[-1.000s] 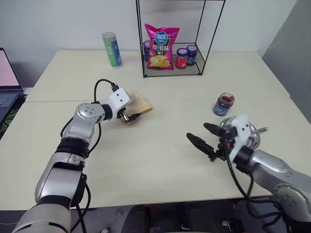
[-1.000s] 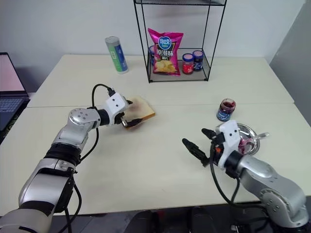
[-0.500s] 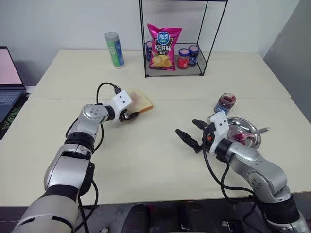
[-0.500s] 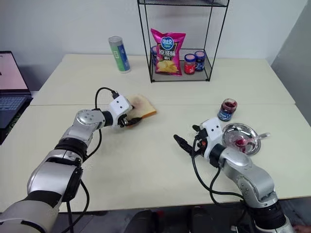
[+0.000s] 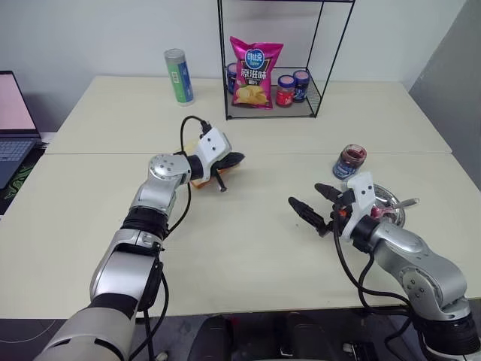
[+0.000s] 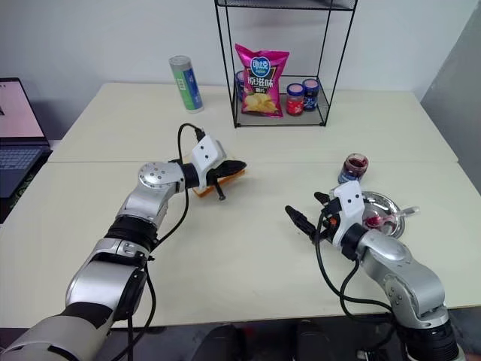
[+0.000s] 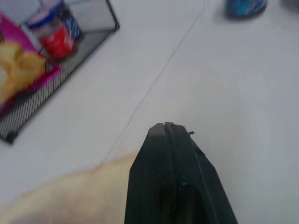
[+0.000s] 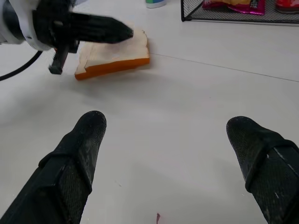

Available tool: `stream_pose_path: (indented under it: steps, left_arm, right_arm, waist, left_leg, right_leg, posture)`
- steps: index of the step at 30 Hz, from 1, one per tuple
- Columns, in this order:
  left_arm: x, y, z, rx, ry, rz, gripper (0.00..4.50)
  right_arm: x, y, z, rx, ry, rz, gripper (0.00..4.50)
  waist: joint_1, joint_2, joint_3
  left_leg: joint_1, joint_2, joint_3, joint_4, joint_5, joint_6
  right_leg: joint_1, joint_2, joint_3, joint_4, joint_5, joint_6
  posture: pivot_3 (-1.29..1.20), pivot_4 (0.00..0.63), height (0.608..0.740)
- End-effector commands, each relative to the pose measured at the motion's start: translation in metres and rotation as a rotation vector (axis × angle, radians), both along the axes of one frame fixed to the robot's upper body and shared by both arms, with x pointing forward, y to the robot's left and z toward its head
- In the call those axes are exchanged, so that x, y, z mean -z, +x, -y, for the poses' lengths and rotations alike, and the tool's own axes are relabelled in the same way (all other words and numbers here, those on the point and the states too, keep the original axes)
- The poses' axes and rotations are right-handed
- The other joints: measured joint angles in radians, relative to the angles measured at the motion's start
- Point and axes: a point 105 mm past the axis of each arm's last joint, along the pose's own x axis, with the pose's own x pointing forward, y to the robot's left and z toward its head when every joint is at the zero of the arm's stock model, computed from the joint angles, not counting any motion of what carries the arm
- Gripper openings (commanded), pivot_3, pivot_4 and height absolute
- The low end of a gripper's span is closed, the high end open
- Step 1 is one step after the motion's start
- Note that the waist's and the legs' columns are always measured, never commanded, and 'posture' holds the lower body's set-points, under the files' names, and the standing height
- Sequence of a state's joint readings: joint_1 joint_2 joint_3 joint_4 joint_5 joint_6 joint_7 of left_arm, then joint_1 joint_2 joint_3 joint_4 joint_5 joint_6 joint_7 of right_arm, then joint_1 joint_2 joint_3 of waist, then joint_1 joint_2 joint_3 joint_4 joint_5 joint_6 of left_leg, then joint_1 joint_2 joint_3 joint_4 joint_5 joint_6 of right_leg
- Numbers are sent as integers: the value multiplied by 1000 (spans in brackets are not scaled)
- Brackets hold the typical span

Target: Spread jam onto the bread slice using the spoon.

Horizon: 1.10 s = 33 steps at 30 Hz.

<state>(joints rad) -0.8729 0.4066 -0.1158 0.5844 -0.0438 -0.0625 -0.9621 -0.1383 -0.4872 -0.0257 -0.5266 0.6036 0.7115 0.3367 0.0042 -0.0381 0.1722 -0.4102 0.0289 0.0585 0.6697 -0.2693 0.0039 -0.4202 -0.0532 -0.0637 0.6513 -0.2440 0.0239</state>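
Lying flat, bread slice (image 8: 114,55) shows pale top, tan crust, partly covered by closed, empty left gripper (image 8: 124,32). Right gripper (image 5: 314,204) gapes empty; spoon handle (image 5: 406,201) plainly visible.

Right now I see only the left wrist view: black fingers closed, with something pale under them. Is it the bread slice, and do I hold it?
Observer: Yes, it is the bread slice. It seems to lie on the table; the left fingers are shut above its top, not gripping it.
Operator: Where is the spoon?
Observer: The spoon has its handle sticking out over the rim of the steel dish, beside the right arm.
Operator: And the other side?
Observer: The right fingers are open and empty, above the table.
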Motion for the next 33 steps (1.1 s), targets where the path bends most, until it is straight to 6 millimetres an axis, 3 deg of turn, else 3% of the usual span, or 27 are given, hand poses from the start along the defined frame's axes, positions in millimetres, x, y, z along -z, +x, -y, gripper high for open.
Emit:
stream_pose_path:
  steps: [1, 3, 7, 9, 14, 19, 25, 29, 33]
  left_arm:
    - [-13, -22, 15, 97, 1, 2, 48]
    - [-8, -31, 17, 123, 28, -16, 48]
    - [-8, -14, -5, -45, 1, 16, 48]
    - [-7, -5, -27, -177, -28, 38, 397]
    - [0, -6, -65, -421, -406, -149, 1302]
    - [9, -11, -88, -550, -616, -255, 2422]
    - [23, 2, -91, -639, -806, -382, 3566]
    - [33, 11, -89, -675, -816, -437, 4416]
    - [42, 23, -92, -723, -841, -497, 4460]
  right_arm:
    - [-17, -7, 18, 51, -13, 59, 4500]
    - [-19, -9, 24, 67, -21, 58, 4500]
    - [-22, -11, 29, 75, -35, 56, 4500]
    - [-21, -10, 24, 58, -27, 52, 4500]
    - [-18, -5, 11, -1, -7, 40, 4500]
    - [-17, 1, -2, -46, 11, 39, 4500]
    - [-17, 6, -16, -115, 33, 44, 4500]
    - [-14, 11, -27, -155, 32, 44, 4500]
    - [-14, 16, -39, -178, 45, 49, 4500]
  waist:
    - [0, 0, 0]
    - [-1, 0, 0]
    - [-1, 0, 0]
    - [-3, 0, 0]
    - [-7, 1, 0]
    - [-2, 0, 0]
    - [5, 0, 0]
    - [7, 0, 0]
    - [2, 0, 0]
  left_leg:
    - [0, 0, 0, 1, 0, 0]
    - [0, 0, 0, 3, 0, 0]
    - [0, 0, -1, 9, 0, 0]
    - [1, 0, -2, 9, 1, 1]
    - [6, 2, 0, 9, 4, 1]
    - [8, 2, -1, 9, 4, 1]
    - [9, 0, -1, 9, 4, 1]
    - [10, 0, -2, 10, 4, 1]
    - [10, 0, -2, 9, 4, 1]
  right_leg:
    - [0, 0, 1, 0, 0, 0]
    - [0, 0, 1, 2, 0, 0]
    - [0, 0, 2, 9, 0, 0]
    - [0, 0, 2, 10, 0, 0]
    - [2, -1, 5, 12, 0, 1]
    - [5, -1, 5, 12, 1, -1]
    - [9, -1, 4, 10, 2, -3]
    - [10, 0, 2, 10, 3, -3]
    - [10, 0, 2, 10, 3, -3]
  posture:
    - [0, 150, 740]
    - [0, 150, 740]
    - [0, 150, 740]
    - [0, 150, 740]
    - [0, 150, 740]
    - [0, 150, 740]
    - [0, 150, 740]
    - [0, 150, 740]
    - [0, 150, 740]
